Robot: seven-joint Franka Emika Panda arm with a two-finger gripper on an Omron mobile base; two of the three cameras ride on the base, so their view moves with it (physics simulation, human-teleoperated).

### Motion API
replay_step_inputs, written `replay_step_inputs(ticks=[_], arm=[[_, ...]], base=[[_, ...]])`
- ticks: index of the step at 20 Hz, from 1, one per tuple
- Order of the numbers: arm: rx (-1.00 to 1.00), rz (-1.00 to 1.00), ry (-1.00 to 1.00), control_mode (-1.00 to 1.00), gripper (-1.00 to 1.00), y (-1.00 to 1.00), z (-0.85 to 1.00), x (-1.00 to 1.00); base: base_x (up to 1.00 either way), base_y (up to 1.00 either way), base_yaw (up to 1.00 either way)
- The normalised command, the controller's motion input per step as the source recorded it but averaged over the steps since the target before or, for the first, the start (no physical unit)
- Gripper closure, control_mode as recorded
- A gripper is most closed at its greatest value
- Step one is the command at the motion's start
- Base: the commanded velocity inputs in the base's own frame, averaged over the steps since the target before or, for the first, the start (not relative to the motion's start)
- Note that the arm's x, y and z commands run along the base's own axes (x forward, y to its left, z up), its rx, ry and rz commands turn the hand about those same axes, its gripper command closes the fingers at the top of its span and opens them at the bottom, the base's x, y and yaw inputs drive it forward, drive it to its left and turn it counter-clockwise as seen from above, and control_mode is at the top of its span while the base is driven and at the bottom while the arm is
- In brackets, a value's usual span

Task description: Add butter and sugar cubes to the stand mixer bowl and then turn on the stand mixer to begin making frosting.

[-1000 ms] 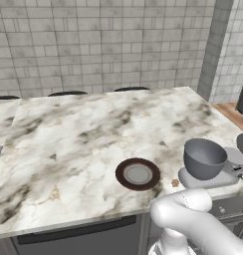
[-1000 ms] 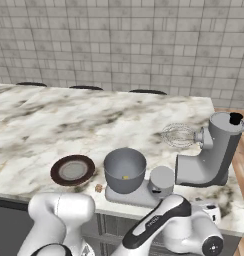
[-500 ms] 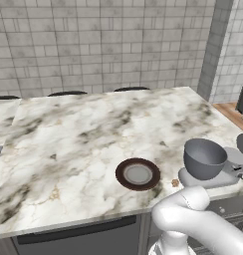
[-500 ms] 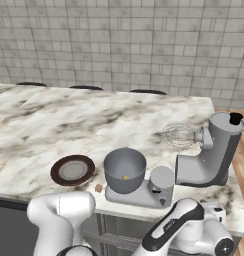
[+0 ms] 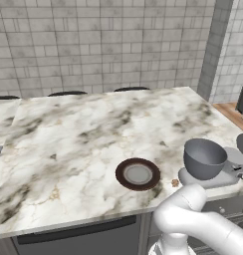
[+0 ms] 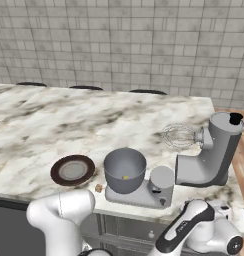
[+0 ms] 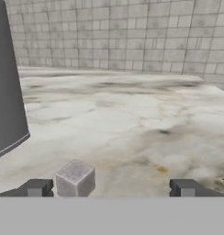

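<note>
One plate (image 5: 138, 174), one bowl (image 5: 204, 158), one sugar cube (image 5: 175, 183), one butter stick (image 6: 125, 177).

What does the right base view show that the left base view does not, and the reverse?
Right base view: the grey stand mixer's upright column, its wire whisk, and a small pale-yellow piece inside the bowl. Left base view: a dark grey tiled wall pillar. Shared: the marble counter, round dark-brown plate, deep grey metal bowl and tiny tan cube.
</note>
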Motion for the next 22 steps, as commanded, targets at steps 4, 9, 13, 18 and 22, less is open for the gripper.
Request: replay_step_inputs(ticks=[4, 9, 13, 18, 22], arm=[[0.00, 0.03, -0.03, -1.00, -1.00, -0.03, -0.25, 0.07], [0.00, 0.05, -0.08, -1.00, -1.00, 0.03, -0.26, -0.09], [0.00, 0.04, -0.06, -1.00, -1.00, 0.11, -0.22, -0.02], [0.00, 0.03, -0.02, -1.00, -1.00, 0.06, -0.20, 0.00], [0.00, 0.05, 0.00, -1.00, -1.00, 0.06, -0.26, -0.03]], base=[[0.00, 0.00, 0.00], [0.00, 0.00, 0.00], [0.00, 0.00, 0.00], [0.00, 0.00, 0.00], [0.00, 0.00, 0.00]])
